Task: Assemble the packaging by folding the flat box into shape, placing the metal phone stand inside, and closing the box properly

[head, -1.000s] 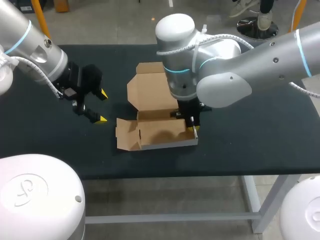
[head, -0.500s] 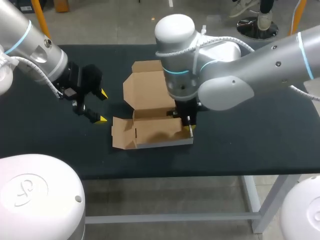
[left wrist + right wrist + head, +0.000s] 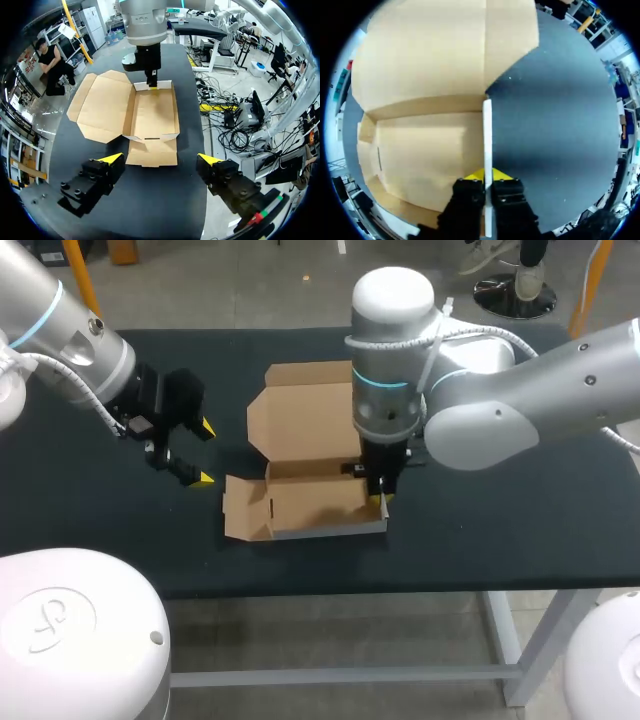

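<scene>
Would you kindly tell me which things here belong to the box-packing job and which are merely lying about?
Belonging to the job:
- cardboard box, lid open
- right hand, shut on the box's side wall
- left hand, open, apart from the box

Merely there:
- black table, bearing the box

The phone stand shows in no view.

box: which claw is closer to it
Right. The right claw is shut on a side wall of the box; the left claw hangs open off the opposite end, not touching it.
</scene>
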`<action>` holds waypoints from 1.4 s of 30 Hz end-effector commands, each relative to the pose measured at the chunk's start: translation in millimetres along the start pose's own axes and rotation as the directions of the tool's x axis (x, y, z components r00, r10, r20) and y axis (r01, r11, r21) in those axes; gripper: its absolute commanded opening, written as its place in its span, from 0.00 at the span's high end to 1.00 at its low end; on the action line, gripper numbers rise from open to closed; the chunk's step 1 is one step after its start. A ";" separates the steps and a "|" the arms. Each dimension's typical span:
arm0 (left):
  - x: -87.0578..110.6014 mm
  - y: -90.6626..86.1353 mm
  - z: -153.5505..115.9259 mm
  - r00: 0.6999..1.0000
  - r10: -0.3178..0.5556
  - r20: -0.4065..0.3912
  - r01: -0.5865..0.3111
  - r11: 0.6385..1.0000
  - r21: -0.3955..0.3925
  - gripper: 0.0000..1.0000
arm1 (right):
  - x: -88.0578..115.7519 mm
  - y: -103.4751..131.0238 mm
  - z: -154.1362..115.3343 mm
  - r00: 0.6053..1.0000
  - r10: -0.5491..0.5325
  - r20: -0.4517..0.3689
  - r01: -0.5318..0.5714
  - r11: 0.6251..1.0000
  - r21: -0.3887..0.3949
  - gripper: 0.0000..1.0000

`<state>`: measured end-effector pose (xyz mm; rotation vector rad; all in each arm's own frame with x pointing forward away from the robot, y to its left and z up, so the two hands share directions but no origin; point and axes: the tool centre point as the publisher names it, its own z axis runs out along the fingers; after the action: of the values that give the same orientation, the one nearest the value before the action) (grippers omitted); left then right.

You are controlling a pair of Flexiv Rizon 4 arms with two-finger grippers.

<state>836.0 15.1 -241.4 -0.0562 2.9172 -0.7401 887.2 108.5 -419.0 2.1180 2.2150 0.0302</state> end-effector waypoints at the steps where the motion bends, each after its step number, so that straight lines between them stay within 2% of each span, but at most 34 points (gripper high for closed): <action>1: 0.1 -0.5 -0.7 1.000 -0.001 -0.001 0.001 1.000 -0.005 0.00 | 0.8 1.2 -0.6 1.000 -0.001 0.003 0.001 1.000 0.009 1.00; 32: 0.1 -0.5 -0.7 1.000 -0.001 -0.001 0.001 1.000 -0.005 0.00 | -1.1 1.0 1.2 1.000 0.020 -0.006 -0.020 1.000 0.024 1.00; 33: -1.7 -1.5 0.9 1.000 -0.019 -0.006 0.019 1.000 -0.023 0.00 | -1.1 1.0 1.2 1.000 0.020 -0.006 -0.020 1.000 0.024 1.00; 34: -3.1 -1.8 2.7 0.997 -0.077 -0.008 0.077 0.997 -0.017 0.00 | -1.1 1.0 1.2 1.000 0.020 -0.006 -0.020 1.000 0.024 1.00; 36: -4.8 -1.0 3.1 0.977 -0.209 -0.041 0.209 0.978 0.014 0.00 | -1.1 1.0 1.2 1.000 0.020 -0.006 -0.020 1.000 0.024 1.00; 37: -4.4 0.2 2.7 0.957 -0.285 -0.048 0.287 0.958 0.030 0.00 | -1.1 1.0 1.2 1.000 0.020 -0.006 -0.020 1.000 0.024 1.00; 38: -4.6 1.2 1.4 0.925 -0.375 -0.059 0.377 0.925 0.039 0.00 | -1.1 1.0 1.2 1.000 0.020 -0.006 -0.020 1.000 0.024 1.00; 40: -3.4 2.4 1.6 0.832 -0.552 -0.063 0.554 0.832 0.034 0.00 | -1.1 1.0 1.2 1.000 0.020 -0.006 -0.020 1.000 0.024 1.00; 41: -4.0 3.6 1.6 0.746 -0.663 -0.063 0.666 0.746 0.024 0.00 | -1.1 1.0 1.2 1.000 0.020 -0.006 -0.020 1.000 0.024 1.00; 42: -4.7 5.2 1.6 0.672 -0.737 -0.073 0.740 0.673 0.017 0.00 | -1.1 1.0 1.2 1.000 0.020 -0.006 -0.020 1.000 0.024 1.00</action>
<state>836.4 17.2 -242.7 -0.4589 2.9612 -0.8200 887.1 107.4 -420.5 2.1551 2.2057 0.0186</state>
